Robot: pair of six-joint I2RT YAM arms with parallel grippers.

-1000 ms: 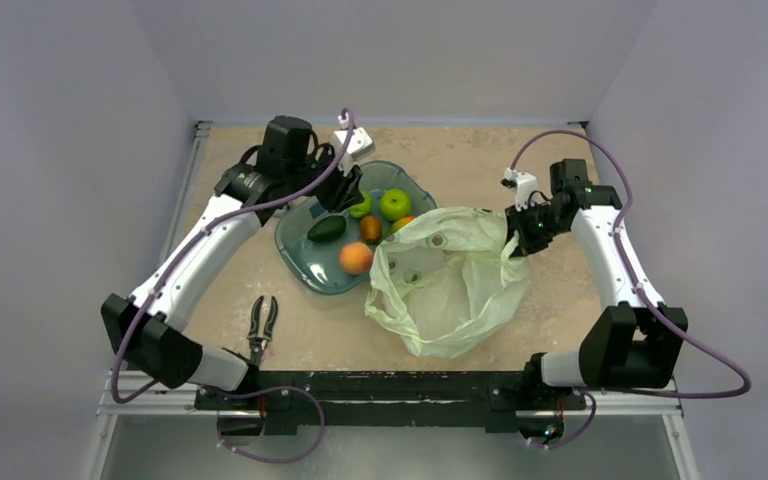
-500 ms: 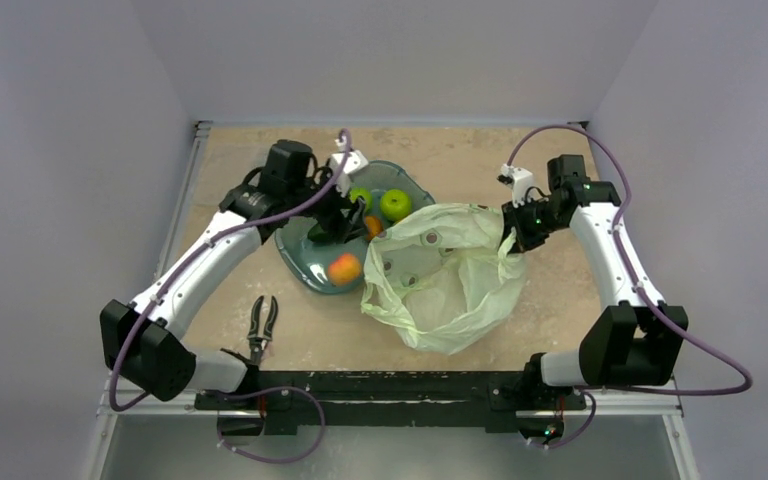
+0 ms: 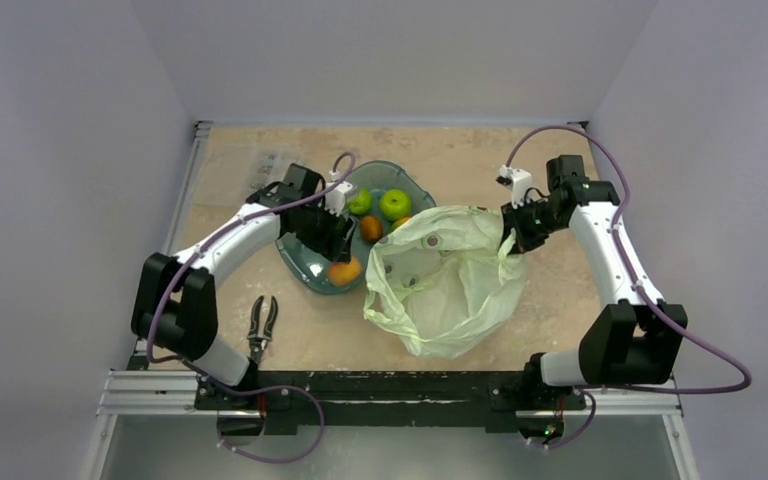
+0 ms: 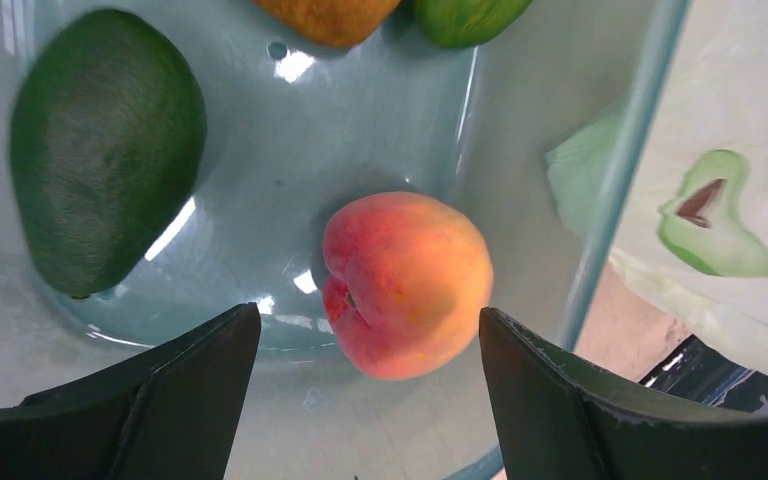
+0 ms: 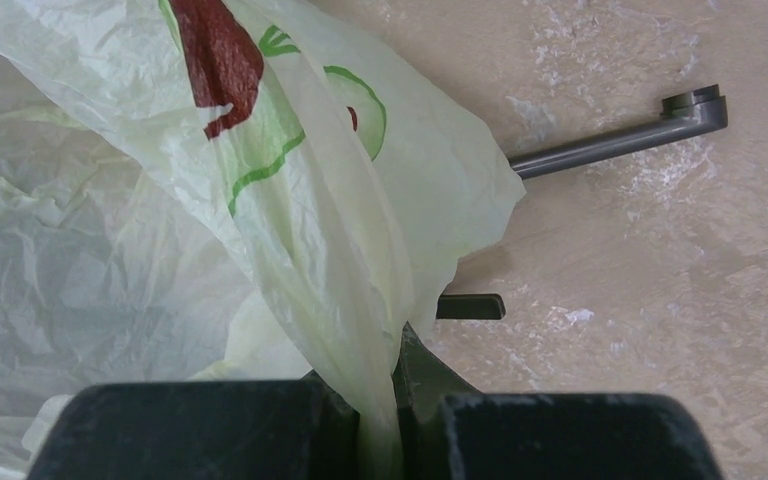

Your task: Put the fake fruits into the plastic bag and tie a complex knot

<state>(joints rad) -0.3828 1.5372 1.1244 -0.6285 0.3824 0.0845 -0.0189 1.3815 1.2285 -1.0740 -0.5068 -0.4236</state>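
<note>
The orange-red peach [image 3: 344, 270] [image 4: 407, 285] lies in the teal tub [image 3: 298, 262] near its front rim. My left gripper [image 3: 334, 243] [image 4: 365, 314] is open, low over the tub, its jaws either side of the peach without touching it. The dark green avocado [image 4: 105, 150] lies left of the peach. A green apple [image 3: 395, 204], a lime [image 3: 360, 202] and a mango [image 3: 370, 228] lie at the tub's back. The pale green plastic bag [image 3: 450, 280] [image 5: 110, 250] lies open right of the tub. My right gripper [image 3: 509, 240] [image 5: 397, 400] is shut on its right edge, holding it up.
Black pliers [image 3: 261, 322] lie on the table near the left arm's base. A grey metal bar [image 5: 610, 145] lies on the table beyond the bag's edge. The bag's left edge [image 4: 730, 180] rests against the tub's rim [image 4: 620, 180].
My left gripper has come down from the tub's back to the peach. The peach has shifted toward the front rim. My right gripper has kept holding the bag's edge in place.
</note>
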